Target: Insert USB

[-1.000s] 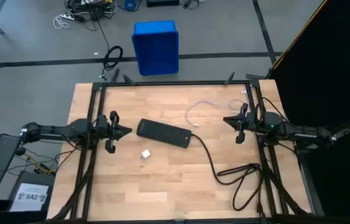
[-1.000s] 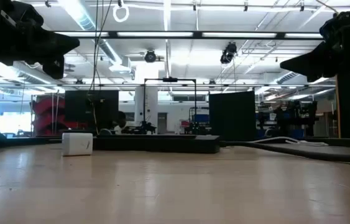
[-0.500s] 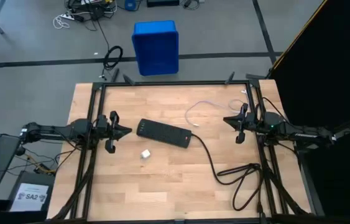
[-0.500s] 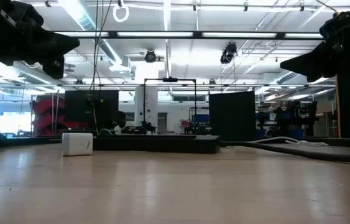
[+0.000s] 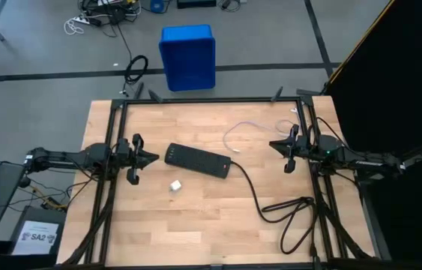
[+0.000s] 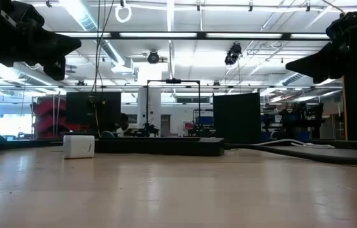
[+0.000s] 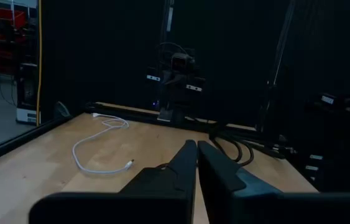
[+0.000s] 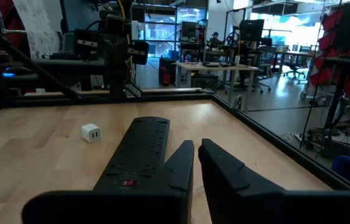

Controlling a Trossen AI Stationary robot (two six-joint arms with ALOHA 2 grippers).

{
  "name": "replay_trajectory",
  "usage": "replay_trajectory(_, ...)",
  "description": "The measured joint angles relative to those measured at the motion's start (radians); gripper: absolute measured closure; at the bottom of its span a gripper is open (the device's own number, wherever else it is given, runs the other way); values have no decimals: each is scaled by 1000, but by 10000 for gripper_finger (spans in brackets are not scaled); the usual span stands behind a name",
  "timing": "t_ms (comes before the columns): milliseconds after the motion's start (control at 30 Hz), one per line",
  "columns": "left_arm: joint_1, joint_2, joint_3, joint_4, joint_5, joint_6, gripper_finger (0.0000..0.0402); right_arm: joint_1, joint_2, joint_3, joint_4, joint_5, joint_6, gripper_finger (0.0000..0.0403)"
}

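The thin white USB cable lies loosely curled on the wooden table toward the far right; in the left wrist view the cable shows with a plug end in sight. The black power strip lies at the table's middle, and a small white charger cube sits just near of it. My left gripper hovers shut at the table's left side, above the table. My right gripper hovers shut at the right side, just right of the cable. Neither touches anything.
The power strip's thick black cord loops over the table's near right part. A blue bin stands on the floor beyond the far edge. Bare wood lies along the near left of the table.
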Motion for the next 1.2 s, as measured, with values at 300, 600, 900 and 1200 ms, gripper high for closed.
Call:
replay_trajectory(300, 0, 0, 0, 0, 0, 0, 401, 0, 0, 0, 0, 0, 0, 402)
replay_trajectory(600, 0, 0, 0, 0, 0, 0, 401, 0, 0, 0, 0, 0, 0, 395)
replay_trajectory(900, 0, 0, 0, 0, 0, 0, 401, 0, 0, 0, 0, 0, 0, 401)
replay_trajectory(1200, 0, 0, 0, 0, 0, 0, 401, 0, 0, 0, 0, 0, 0, 396)
